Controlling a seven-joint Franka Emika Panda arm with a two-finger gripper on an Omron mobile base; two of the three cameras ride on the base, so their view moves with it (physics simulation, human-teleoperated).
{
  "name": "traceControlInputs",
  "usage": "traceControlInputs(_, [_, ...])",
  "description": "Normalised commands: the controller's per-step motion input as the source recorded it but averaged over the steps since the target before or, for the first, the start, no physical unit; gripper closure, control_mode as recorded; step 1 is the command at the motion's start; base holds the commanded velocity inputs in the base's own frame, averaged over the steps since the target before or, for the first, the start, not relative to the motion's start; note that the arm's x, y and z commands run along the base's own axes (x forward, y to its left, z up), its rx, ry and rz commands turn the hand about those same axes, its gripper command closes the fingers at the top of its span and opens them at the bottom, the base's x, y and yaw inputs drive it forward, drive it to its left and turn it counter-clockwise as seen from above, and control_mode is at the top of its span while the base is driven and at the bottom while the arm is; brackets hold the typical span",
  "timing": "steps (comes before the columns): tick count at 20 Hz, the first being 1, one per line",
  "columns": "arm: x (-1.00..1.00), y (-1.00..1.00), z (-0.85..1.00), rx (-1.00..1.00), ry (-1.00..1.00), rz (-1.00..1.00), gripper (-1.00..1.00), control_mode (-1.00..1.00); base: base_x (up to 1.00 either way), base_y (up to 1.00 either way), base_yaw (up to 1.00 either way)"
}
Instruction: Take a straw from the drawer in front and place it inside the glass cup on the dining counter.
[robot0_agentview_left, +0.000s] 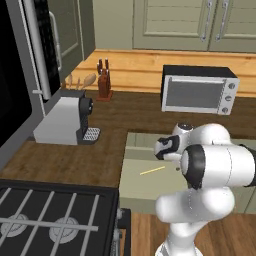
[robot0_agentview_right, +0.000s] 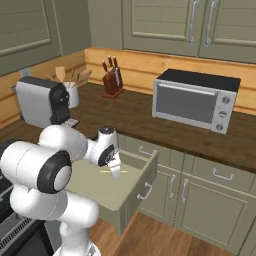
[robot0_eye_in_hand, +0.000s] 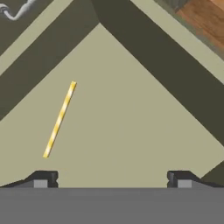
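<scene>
Spread hand sits off-centre from the straw in the drawer; closing now risks grabbing nothing

The open sage-green drawer carries a single thing: the pale-yellow straw, lying flat on its bare pale-green floor. In the hand view the straw lies ahead of the hand and off to its left, slanting up to the right, clear of the drawer's walls.
</scene>
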Motion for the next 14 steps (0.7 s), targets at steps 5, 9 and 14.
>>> traceControlInputs(5, [0.44, 0.16, -0.38, 0.00, 0.12, -0.12, -1.00, -1.00, 0.00, 0.00, 0.00])
traceControlInputs(9, [0.27, 0.03, -0.36, 0.00, 0.05, -0.12, -1.00, -1.00, 0.00, 0.00, 0.00])
traceControlInputs(14, [0.27, 0.00, -0.37, 0.00, 0.01, -0.10, -1.00, -1.00, 0.00, 0.00, 0.00])
